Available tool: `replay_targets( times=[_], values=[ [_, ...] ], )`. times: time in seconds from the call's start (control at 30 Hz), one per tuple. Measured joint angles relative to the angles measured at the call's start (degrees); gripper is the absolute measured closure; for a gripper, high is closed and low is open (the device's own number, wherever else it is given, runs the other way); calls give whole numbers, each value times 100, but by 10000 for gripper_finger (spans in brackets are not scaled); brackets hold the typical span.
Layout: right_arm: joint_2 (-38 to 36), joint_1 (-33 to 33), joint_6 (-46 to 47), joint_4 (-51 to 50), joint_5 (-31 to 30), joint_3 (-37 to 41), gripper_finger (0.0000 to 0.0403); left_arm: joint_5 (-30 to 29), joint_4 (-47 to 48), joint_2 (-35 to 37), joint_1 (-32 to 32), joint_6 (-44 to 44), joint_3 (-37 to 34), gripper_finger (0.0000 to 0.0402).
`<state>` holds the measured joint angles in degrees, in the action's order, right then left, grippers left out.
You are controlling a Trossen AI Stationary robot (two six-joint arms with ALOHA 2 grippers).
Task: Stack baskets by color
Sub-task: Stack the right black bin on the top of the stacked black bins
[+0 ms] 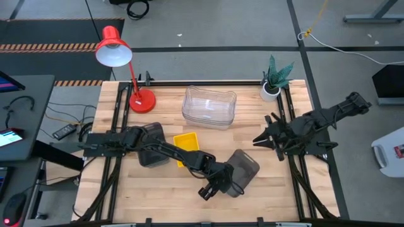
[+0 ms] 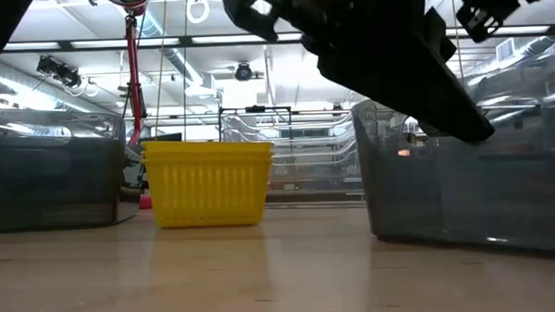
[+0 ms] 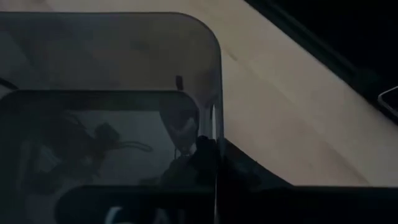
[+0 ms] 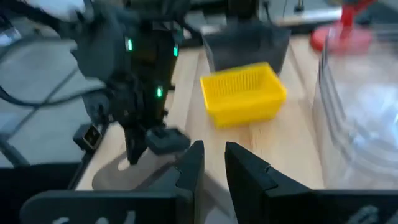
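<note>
**Left gripper clamps grey basket's rim**

The left gripper (image 1: 218,183) has its jaws clamped on the wall of a grey basket (image 1: 243,170) near the table's front. The right gripper (image 1: 265,137) moves over the table's right side, jaws slightly apart.

I'm looking into a lab or workshop, not a home. My wooden tabletop (image 1: 126,183) sits in a black metal frame (image 1: 115,145) on a bare grey concrete floor (image 1: 221,25) marked with dark lines and a hazard-striped strip (image 1: 44,45). Loose cables (image 1: 341,47) trail past the tabletop's far right corner. Beyond its far edge, the low view shows bright ceiling lights (image 2: 98,60).
</note>
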<state>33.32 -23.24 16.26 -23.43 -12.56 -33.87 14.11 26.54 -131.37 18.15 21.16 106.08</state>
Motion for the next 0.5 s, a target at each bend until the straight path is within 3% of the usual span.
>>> replay_targets(
  times=[0.23,0.5],
  values=[
    [-550,0,-514,127,-459,0,332,-549,551,6,252,-294,373,398],
    [-1060,0,-747,-4,-861,0,332,-1214,2013,28,563,-916,1125,400]
  ],
)
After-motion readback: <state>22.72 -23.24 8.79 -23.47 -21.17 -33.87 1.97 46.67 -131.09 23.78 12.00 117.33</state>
